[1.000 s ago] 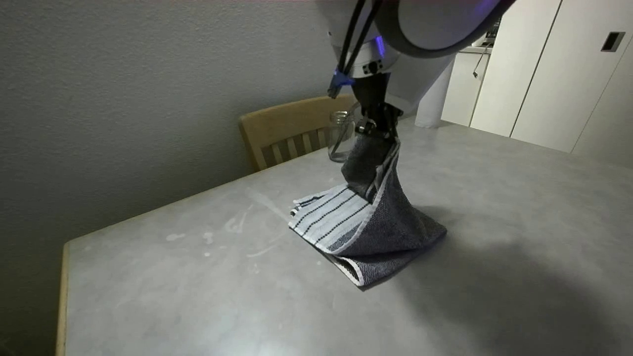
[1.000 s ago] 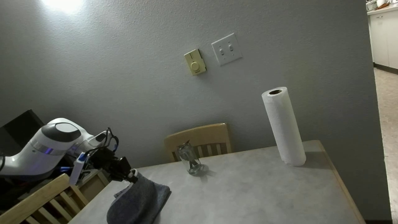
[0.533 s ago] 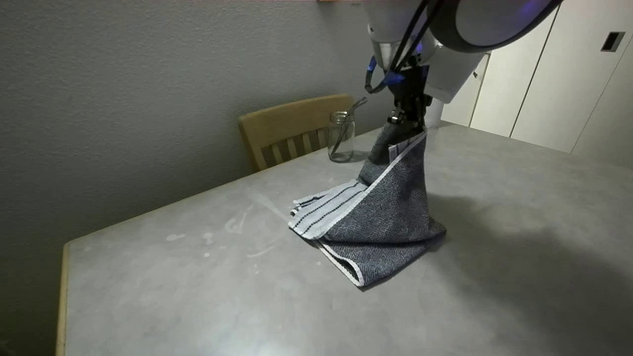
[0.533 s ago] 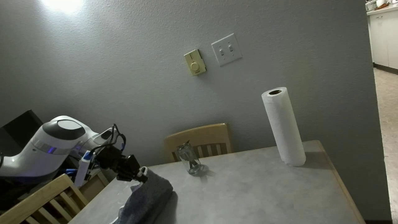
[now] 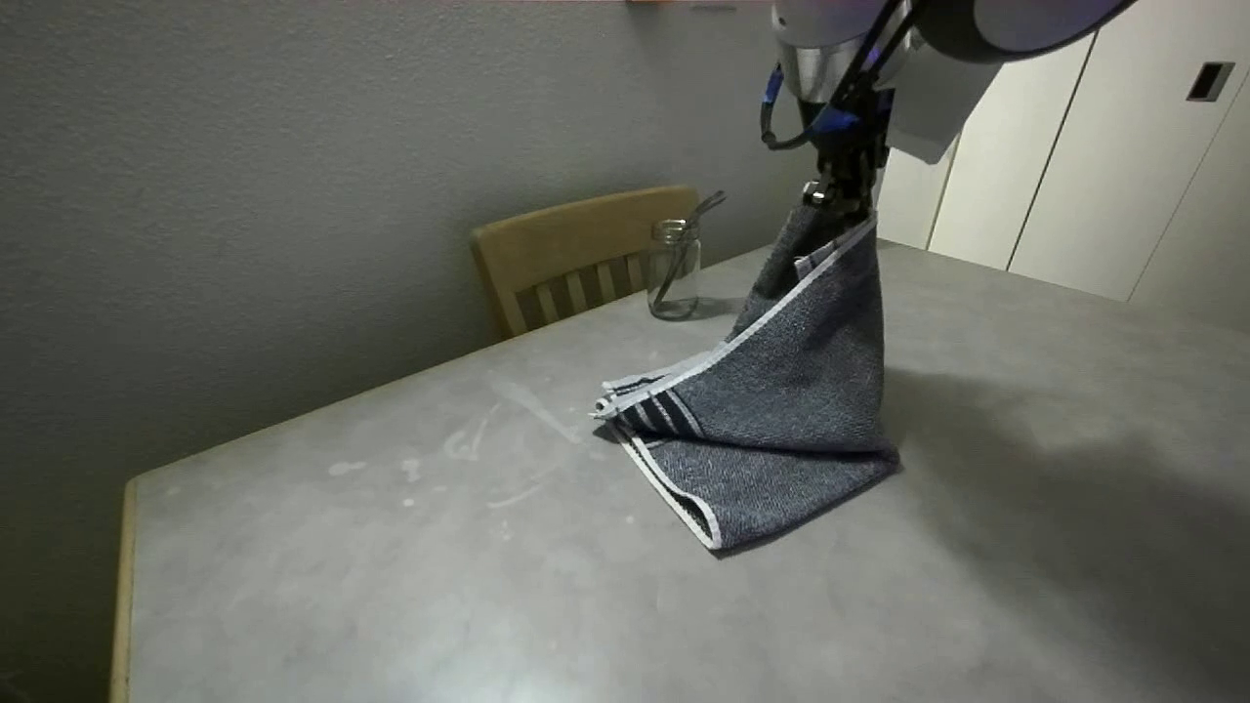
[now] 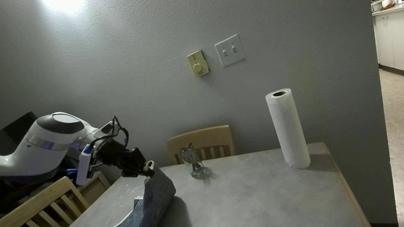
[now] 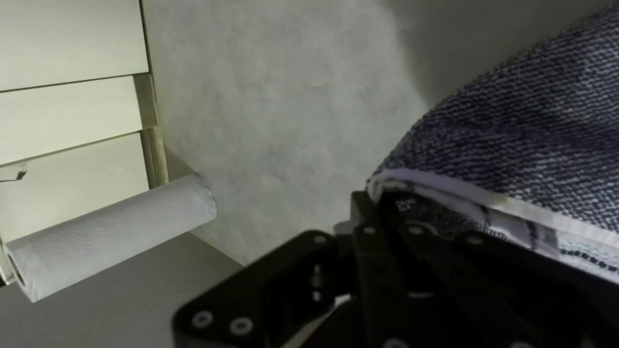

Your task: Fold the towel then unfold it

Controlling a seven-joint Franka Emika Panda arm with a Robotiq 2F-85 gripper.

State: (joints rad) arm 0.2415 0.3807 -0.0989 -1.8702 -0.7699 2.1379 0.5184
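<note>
The towel (image 5: pixel 781 376), a speckled grey-blue cloth with a white hem and dark and white stripes near one end, is held up at its edge, pinched in the jaws. From there it slopes down, draped and tilted, to doubled layers resting on the worktop (image 5: pixel 371 547), well apart from the left-hand corner in an exterior view. One lower fold gapes slightly.

Exterior views facing wall (image 5: pixel 293 195) across table (image 5: pixel 371 557), sharing jar (image 5: pixel 675 271), wrist view close, downward past tool (image 7: pixel 375 205)
</note>
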